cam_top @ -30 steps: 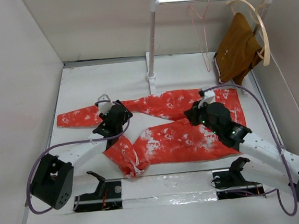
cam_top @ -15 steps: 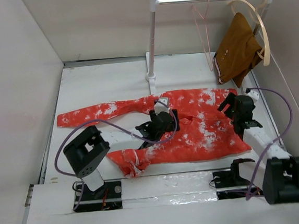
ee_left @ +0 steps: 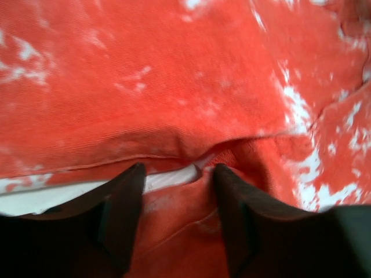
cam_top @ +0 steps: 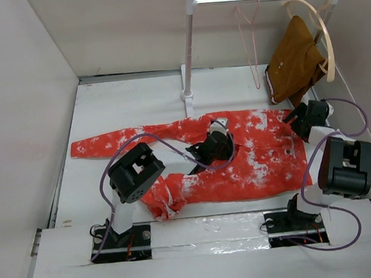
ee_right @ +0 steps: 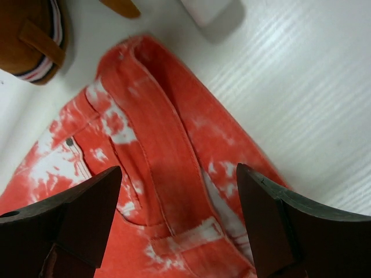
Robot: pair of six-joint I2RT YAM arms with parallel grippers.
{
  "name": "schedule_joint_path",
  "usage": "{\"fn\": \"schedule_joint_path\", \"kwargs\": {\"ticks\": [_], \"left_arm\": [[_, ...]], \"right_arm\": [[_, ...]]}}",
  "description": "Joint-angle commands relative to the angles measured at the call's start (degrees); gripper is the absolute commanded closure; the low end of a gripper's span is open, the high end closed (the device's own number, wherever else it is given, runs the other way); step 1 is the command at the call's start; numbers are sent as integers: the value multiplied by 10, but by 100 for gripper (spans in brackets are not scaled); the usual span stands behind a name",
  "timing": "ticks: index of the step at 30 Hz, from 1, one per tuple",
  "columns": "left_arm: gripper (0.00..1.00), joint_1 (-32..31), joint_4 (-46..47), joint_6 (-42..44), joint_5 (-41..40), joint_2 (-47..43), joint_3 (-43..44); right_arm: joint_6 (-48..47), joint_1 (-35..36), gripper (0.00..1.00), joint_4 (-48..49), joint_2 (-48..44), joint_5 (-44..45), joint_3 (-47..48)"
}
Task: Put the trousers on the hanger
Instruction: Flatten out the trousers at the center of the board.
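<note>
The red-orange trousers (cam_top: pixel 259 162) lie flat on the white table, waist to the right and legs running left. My left gripper (cam_top: pixel 222 147) is down at the crotch. In the left wrist view its fingers (ee_left: pixel 124 202) stand partly apart, and a raised edge of trousers cloth (ee_left: pixel 174 87) lies between them, so the left gripper (ee_left: pixel 178 174) is open. My right gripper (cam_top: pixel 300 117) hovers wide open over the waistband (ee_right: pixel 156 133) at the right edge; nothing sits between the jaws of the right gripper (ee_right: pixel 178 174). The pink wire hanger (cam_top: pixel 257 79) hangs on the rail.
A white rail stand (cam_top: pixel 190 54) stands at the back. A brown garment (cam_top: pixel 292 61) on a pale wooden hanger (cam_top: pixel 324 32) hangs close above my right gripper, and its hem (ee_right: pixel 29 35) shows in the right wrist view. Walls close in on both sides.
My left arm has moved right from the leg to the crotch, and its jaws have narrowed. The right arm has swung back to the waistband and opened. The waist now lies flatter.
</note>
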Motion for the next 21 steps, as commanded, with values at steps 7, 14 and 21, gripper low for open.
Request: {"fn": "schedule_joint_path", "kwargs": {"ticks": [7, 14, 21], "left_arm": [[100, 0, 82, -19, 66, -5, -46], [100, -38, 125, -28, 117, -3, -53], [100, -71, 141, -38, 117, -4, -48]], "right_arm": [[-85, -37, 34, -90, 35, -43, 80], [-126, -37, 34, -151, 50, -6, 120], [-178, -37, 28, -208, 80, -22, 159]]}}
